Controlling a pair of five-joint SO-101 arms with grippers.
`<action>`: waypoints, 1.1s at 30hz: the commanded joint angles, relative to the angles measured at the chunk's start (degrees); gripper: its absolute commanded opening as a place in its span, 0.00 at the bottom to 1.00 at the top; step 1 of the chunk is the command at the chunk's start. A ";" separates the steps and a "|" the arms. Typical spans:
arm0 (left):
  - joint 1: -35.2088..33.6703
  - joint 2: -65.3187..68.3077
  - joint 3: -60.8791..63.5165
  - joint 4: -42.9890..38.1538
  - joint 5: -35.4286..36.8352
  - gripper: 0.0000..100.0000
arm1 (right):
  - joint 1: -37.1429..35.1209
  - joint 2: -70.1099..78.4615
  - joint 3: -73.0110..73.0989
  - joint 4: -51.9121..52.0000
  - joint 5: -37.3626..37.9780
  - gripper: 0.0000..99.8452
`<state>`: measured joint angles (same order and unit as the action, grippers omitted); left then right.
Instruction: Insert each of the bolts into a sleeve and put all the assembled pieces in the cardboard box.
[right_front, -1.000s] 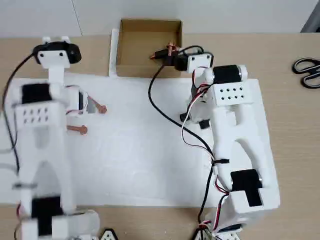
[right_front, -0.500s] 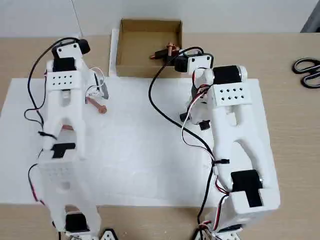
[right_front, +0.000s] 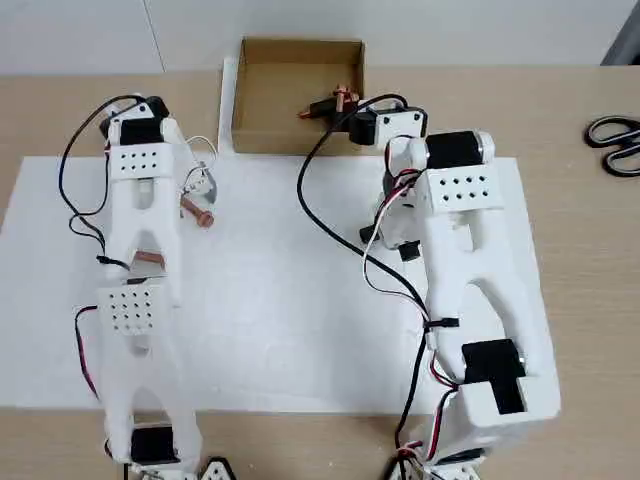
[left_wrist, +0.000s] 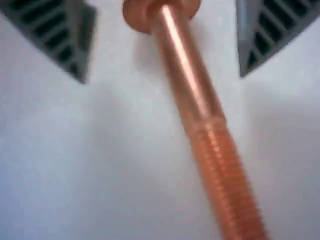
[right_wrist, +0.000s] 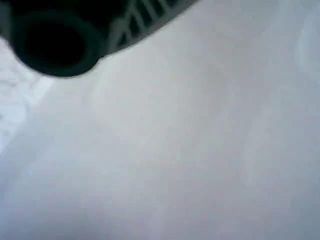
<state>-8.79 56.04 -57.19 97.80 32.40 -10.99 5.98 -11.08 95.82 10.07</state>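
A copper bolt (right_front: 197, 211) lies on the white sheet (right_front: 280, 300) at the back left. My left gripper (right_front: 203, 188) hangs just over it, open. In the left wrist view the bolt (left_wrist: 192, 105) runs between the two ribbed fingers (left_wrist: 55, 35), its head level with the tips, untouched. A second copper bolt (right_front: 150, 258) pokes out from under the left arm. My right gripper (right_front: 403, 245) points down at the sheet, shut on a black sleeve (right_wrist: 55, 47). The cardboard box (right_front: 300, 45) at the back holds two assembled pieces (right_front: 328, 103).
Scissors (right_front: 615, 143) lie on the wooden table at the far right. A black cable (right_front: 330, 215) loops across the sheet beside the right arm. Bare sheet stretches between the two arms.
The left arm has swung right and stretched forward, bringing its gripper over the bolt at the back left. The right arm has stayed where it was.
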 joint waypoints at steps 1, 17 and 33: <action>0.53 0.26 -3.38 0.44 0.44 0.07 | 0.22 -3.30 -0.26 0.04 0.26 0.00; 3.87 1.41 -3.47 2.20 0.18 0.01 | 0.22 -3.82 5.80 -1.98 0.53 0.00; 4.66 -20.22 -5.76 2.73 -17.32 0.01 | 0.31 -3.91 5.80 -1.63 0.53 0.00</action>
<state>-3.60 44.18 -60.62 99.56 18.42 -11.16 5.80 -4.92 94.42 10.07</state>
